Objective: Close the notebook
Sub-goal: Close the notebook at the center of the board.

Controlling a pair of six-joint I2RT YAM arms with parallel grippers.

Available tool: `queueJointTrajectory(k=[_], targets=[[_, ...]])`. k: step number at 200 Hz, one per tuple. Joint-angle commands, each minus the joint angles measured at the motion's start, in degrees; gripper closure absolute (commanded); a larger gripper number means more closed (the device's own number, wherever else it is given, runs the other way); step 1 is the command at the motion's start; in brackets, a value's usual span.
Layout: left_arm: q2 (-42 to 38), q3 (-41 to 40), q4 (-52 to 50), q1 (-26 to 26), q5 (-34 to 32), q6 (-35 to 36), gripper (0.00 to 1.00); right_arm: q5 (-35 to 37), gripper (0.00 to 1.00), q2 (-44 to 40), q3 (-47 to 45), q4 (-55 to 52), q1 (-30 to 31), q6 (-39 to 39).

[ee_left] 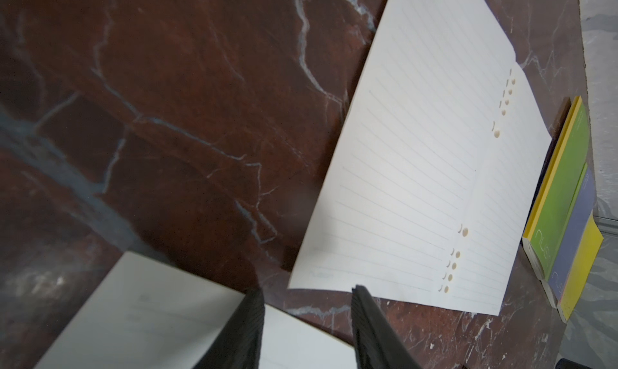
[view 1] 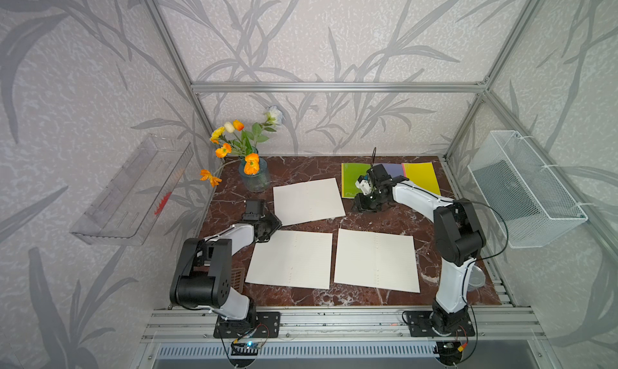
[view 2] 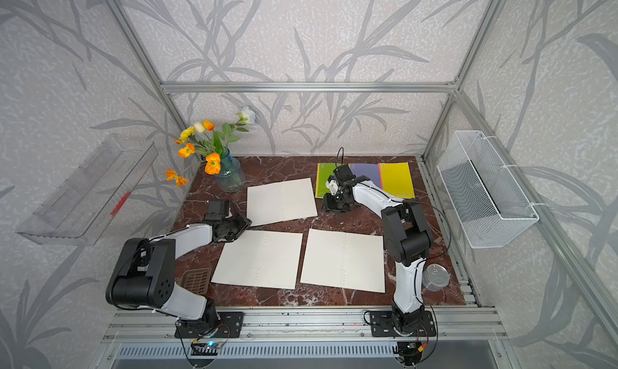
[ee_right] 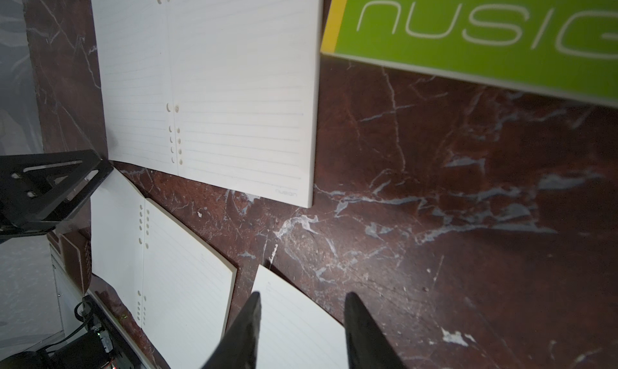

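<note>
Far notebook (view 1: 309, 202), left notebook (view 1: 291, 258) and right notebook (view 1: 376, 260) all lie open and flat at centre frame on my marble table (view 1: 301, 297).
The far one sits above the other two, which lie side by side. My left gripper (ee_left: 308, 288) hovers between the left notebook's upper-left corner and the far notebook's lower-left corner, fingers (ee_left: 254, 317) partly spread, empty. My right gripper (ee_right: 302, 293), fingers likewise apart and empty, hangs just right of the far notebook, below a closed green notebook (view 1: 349, 180) at upper right. A flower vase (view 1: 254, 178) stands upper left.
</note>
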Motion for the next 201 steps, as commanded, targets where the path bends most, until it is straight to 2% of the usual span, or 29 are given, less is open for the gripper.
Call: queueJointTrajectory(k=[1, 176, 201], targets=[[2.2, 0.48, -0.15, 0.31, 1.1, 0.52, 0.56, 0.65, 0.58, 0.98, -0.21, -1.28, 0.33, 0.44], [1.59, 0.43, 2.31, 0.49, 2.69, 0.79, 0.62, 0.74, 0.58, 1.42, 0.05, -1.41, 0.42, 0.84], [0.84, 0.43, 2.34, 0.51, 2.8, 0.91, 0.66, 0.65, 0.58, 1.38, -0.11, -1.26, 0.41, 0.81]])
